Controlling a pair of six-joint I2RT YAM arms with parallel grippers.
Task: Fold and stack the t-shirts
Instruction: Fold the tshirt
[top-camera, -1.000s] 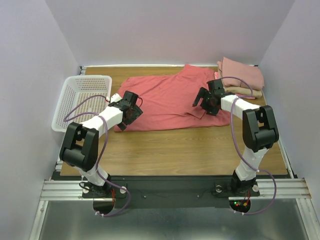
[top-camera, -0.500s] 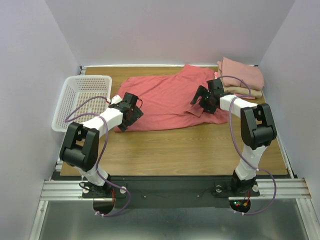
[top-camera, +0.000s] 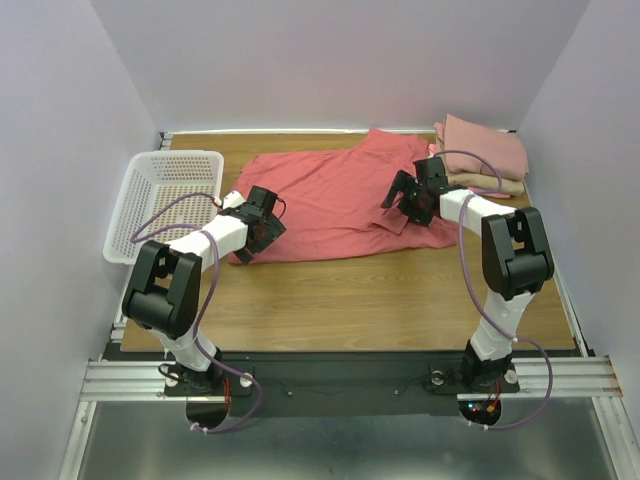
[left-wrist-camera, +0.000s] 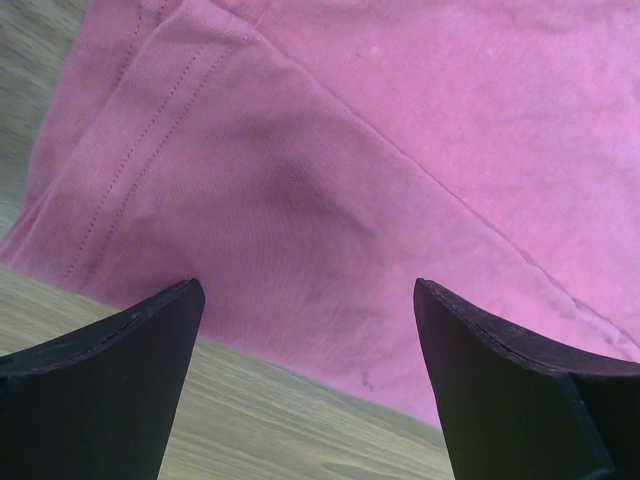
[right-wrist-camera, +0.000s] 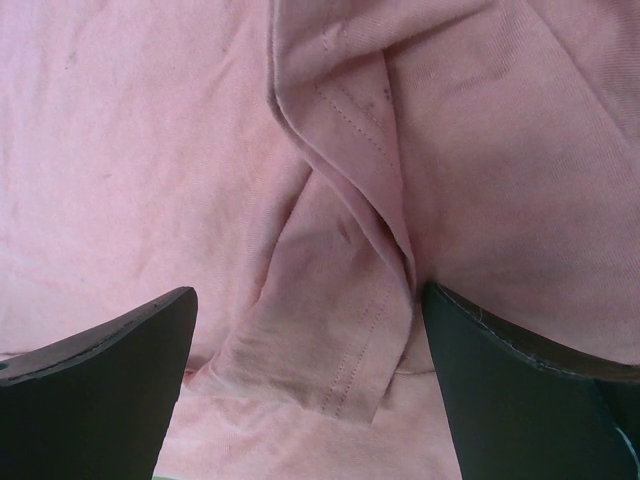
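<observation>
A large coral-red t-shirt (top-camera: 335, 200) lies spread on the wooden table (top-camera: 380, 300). My left gripper (top-camera: 262, 228) is open just above its near-left hem; in the left wrist view the hem (left-wrist-camera: 330, 200) and bare wood show between the fingers (left-wrist-camera: 110, 380). My right gripper (top-camera: 408, 205) is open over a folded sleeve on the shirt's right side; the sleeve (right-wrist-camera: 340, 340) lies between its fingers (right-wrist-camera: 520, 380). A dusty-pink folded shirt (top-camera: 487, 147) rests on a tan one (top-camera: 500, 184) at the back right. The bright-pink shirt shows beneath them.
A white plastic mesh basket (top-camera: 165, 195) sits at the left edge of the table. Purple walls close in the left, back and right sides. The stack of folded shirts sits close behind the right arm.
The right gripper moved slightly left and back over the folded sleeve. The left gripper shifted a little toward the shirt's near-left hem. The shirt itself has not moved.
</observation>
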